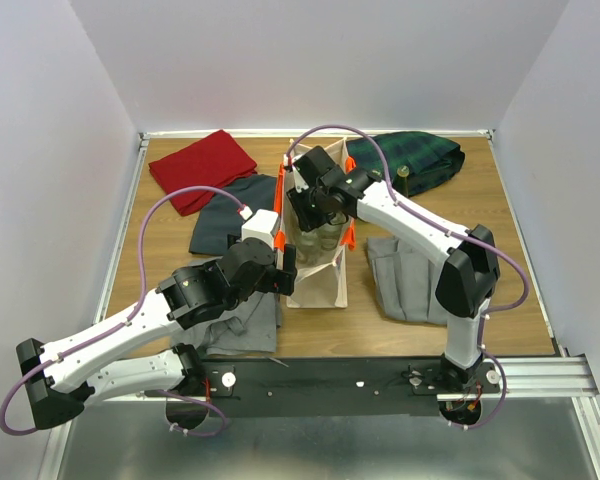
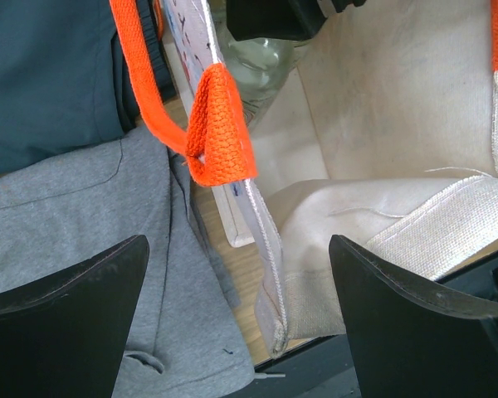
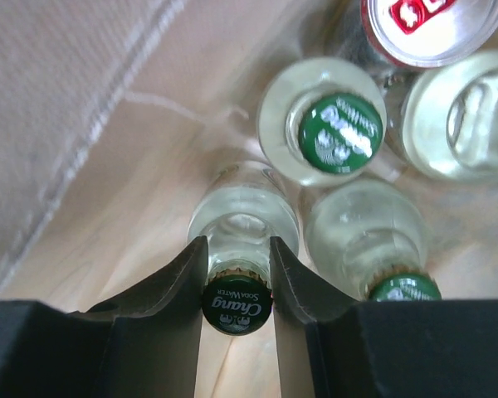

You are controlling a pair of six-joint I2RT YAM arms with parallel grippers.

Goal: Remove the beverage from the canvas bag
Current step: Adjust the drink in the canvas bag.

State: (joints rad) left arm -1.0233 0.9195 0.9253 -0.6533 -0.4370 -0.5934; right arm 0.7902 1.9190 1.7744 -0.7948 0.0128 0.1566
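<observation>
The beige canvas bag (image 1: 316, 287) with orange handles (image 2: 220, 133) stands upright mid-table. Inside it are several clear glass bottles with green caps. My right gripper (image 3: 236, 259) reaches down into the bag and is shut on the neck of one beverage bottle (image 3: 242, 220), just under its dark green "Chang" cap (image 3: 236, 303). In the top view that gripper (image 1: 317, 214) is over the bag's mouth. My left gripper (image 2: 239, 282) is open, its fingers standing either side of the bag's near left rim (image 2: 264, 249) without touching it.
Other bottles (image 3: 333, 133) (image 3: 363, 236) (image 3: 461, 124) and a red-topped can (image 3: 421, 23) crowd the held one. Around the bag lie a red cloth (image 1: 202, 166), a dark plaid cloth (image 1: 420, 160), grey trousers (image 1: 405, 275) and grey garments (image 2: 75, 215).
</observation>
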